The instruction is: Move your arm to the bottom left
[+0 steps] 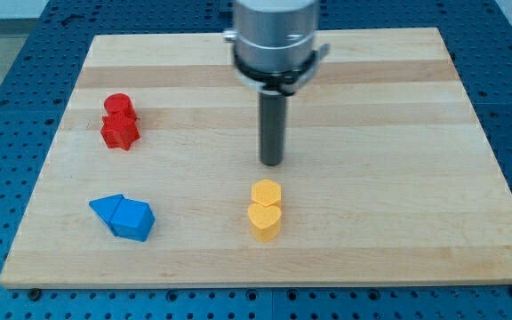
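Note:
My tip (272, 163) rests on the wooden board (398, 178) near its middle. Just below it, toward the view's bottom, stand a yellow hexagon block (266, 193) and a yellow heart-shaped block (265, 220), touching each other. At the view's left are a red cylinder (117, 105) and a red star-shaped block (119, 132), touching. At the bottom left lie a blue triangle block (107, 208) and a blue pentagon-like block (133, 219), also touching. The tip touches no block.
The arm's grey wrist (274, 40) hangs over the board's top centre. A blue perforated table (7, 53) surrounds the board.

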You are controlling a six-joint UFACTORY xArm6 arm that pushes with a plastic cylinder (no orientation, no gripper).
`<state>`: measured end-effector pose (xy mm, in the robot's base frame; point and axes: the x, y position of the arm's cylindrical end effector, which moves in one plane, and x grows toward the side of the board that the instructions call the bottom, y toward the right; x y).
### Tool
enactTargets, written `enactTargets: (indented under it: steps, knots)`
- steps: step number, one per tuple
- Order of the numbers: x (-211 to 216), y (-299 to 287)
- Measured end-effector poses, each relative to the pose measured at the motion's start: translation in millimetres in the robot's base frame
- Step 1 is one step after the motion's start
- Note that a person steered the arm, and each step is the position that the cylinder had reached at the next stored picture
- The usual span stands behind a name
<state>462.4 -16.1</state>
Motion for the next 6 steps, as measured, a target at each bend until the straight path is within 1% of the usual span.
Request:
enactTargets:
  steps: [3,4,6]
  knots:
    - [0,-186]
    - [1,-199]
    - [1,-200]
